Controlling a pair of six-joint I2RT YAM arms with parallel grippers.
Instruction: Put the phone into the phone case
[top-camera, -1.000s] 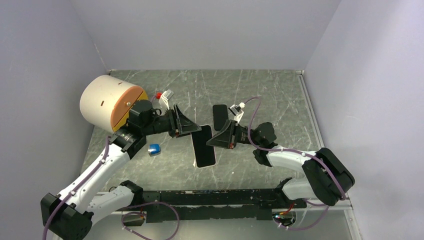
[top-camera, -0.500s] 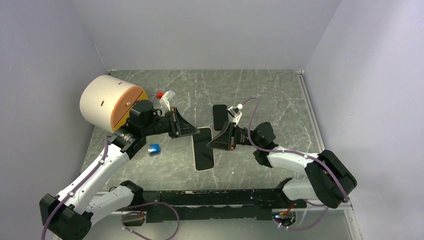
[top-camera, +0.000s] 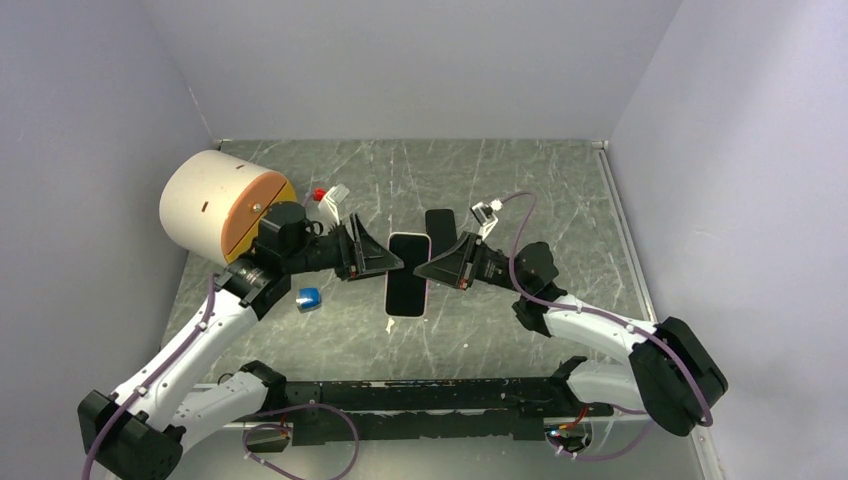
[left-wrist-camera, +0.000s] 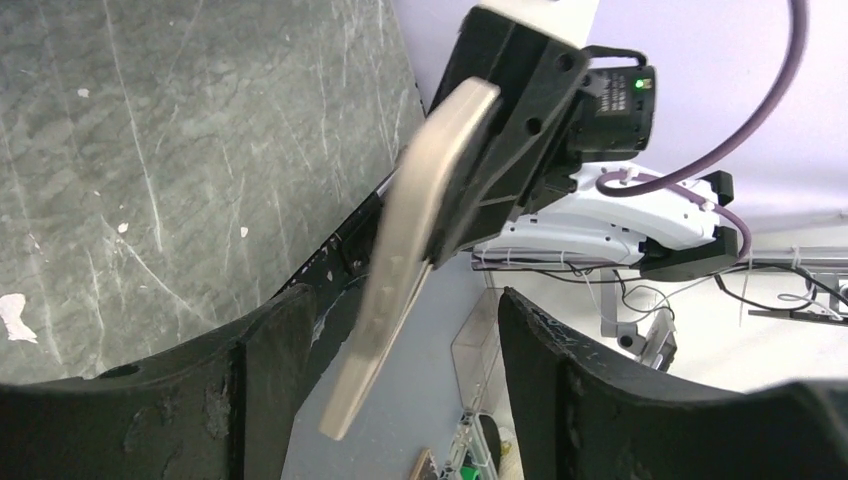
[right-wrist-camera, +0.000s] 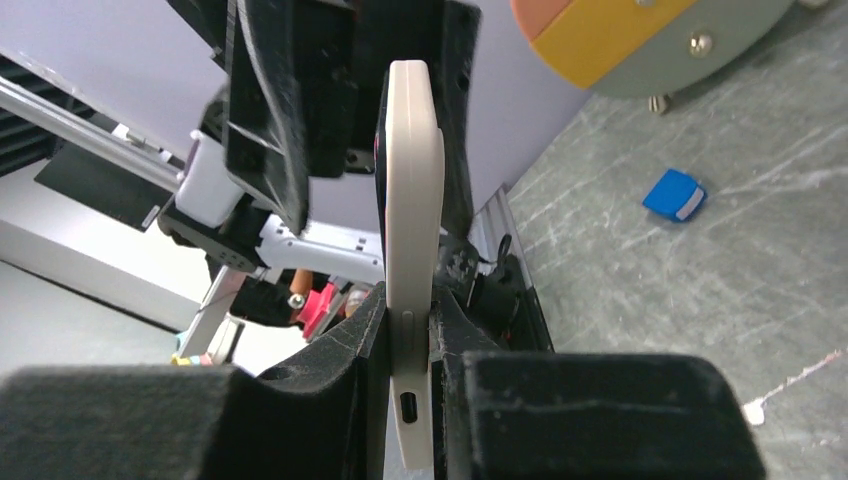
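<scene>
Right gripper (right-wrist-camera: 408, 325): clenched across the thickness of the phone case (right-wrist-camera: 412, 190), carrying it clear of the marbled table (top-camera: 540, 190), midway between the two arms.
Left gripper (left-wrist-camera: 400, 335): jaws spread wide on either side of the case's free end, touching nothing that I can see.
Phone (top-camera: 407, 282): from overhead its black face sits framed by the pale beige rim, so it looks seated in the case. Whether every corner is snapped home cannot be told.
Second black phone (top-camera: 440, 226): lies flat on the table just behind the held one.
Handling: likely a light, thin, glossy slab. The opaque shell should flex and may slip between pads, and the glass is breakable.
Where to hold: a pinch across the thickness near one long edge, firm but not crushing, leaves the other edge free for pressing the rim down.
</scene>
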